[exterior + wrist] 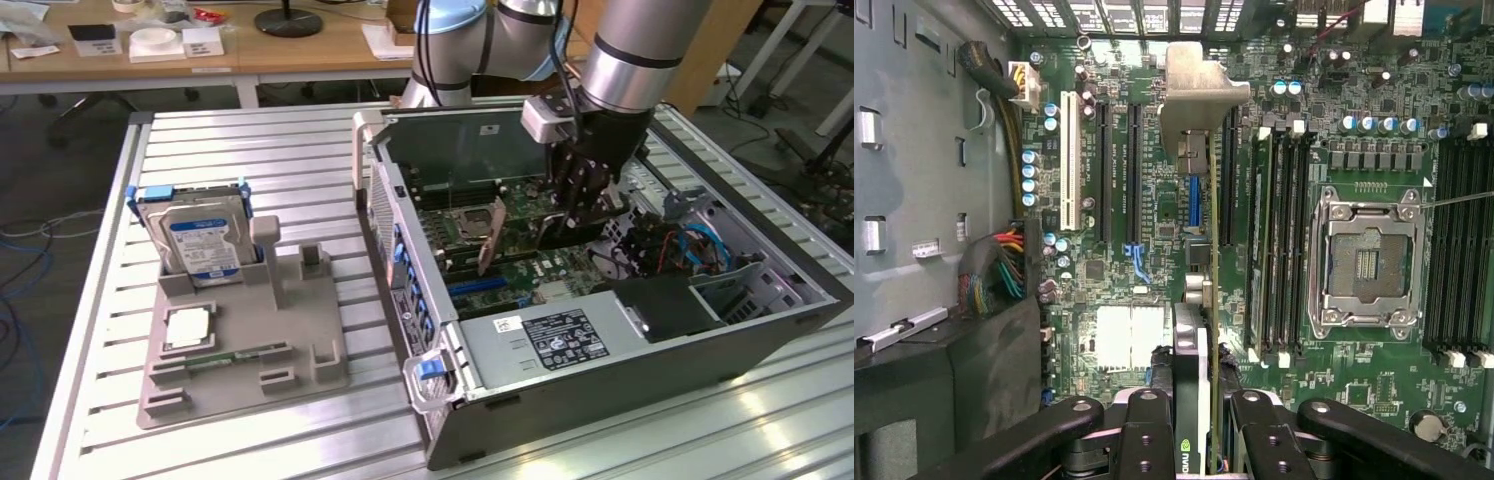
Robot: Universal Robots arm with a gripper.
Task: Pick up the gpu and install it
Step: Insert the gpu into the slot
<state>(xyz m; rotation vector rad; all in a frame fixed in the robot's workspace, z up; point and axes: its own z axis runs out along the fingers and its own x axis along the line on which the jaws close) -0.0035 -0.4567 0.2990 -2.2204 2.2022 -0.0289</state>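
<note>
jaws of the gripper (pixel 1199 425) pinch the gpu (pixel 1200 95) between them — over the motherboard (pixel 1164 215)

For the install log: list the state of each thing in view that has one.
gpu, thin green card with silver end bracket: held on edge above the motherboard slots.
black gripper: shut on the gpu.
grey metal computer case: side open, lying flat.
silver square processor socket: empty.
silver hard drive with blue-white label: upright in grey plastic holder.
</note>
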